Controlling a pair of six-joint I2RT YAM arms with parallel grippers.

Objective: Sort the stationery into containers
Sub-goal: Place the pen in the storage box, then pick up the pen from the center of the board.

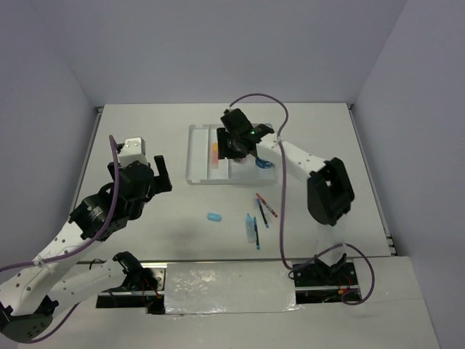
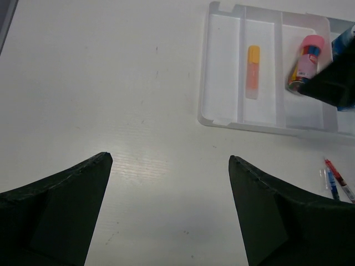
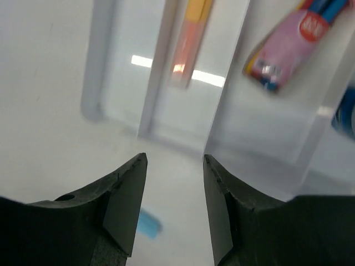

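The clear divided tray (image 1: 196,156) sits at the table's centre back. It holds an orange eraser (image 1: 215,154) and a pink cylinder (image 2: 305,64). A blue patterned roll (image 1: 266,164) lies at the tray's right end. My right gripper (image 1: 234,153) hovers over the tray's near edge, open and empty; in the right wrist view (image 3: 175,158) the orange eraser (image 3: 191,39), the pink cylinder (image 3: 283,50) and the light-blue eraser (image 3: 148,224) show. The light-blue eraser (image 1: 213,217) lies on the table. My left gripper (image 1: 156,178) is open and empty, left of the tray (image 2: 222,66).
Thin pens (image 1: 266,206) lie on the table right of the light-blue eraser, with a pale blue item and another pen (image 1: 253,230) just below. The pens also show in the left wrist view (image 2: 335,180). White walls surround the table.
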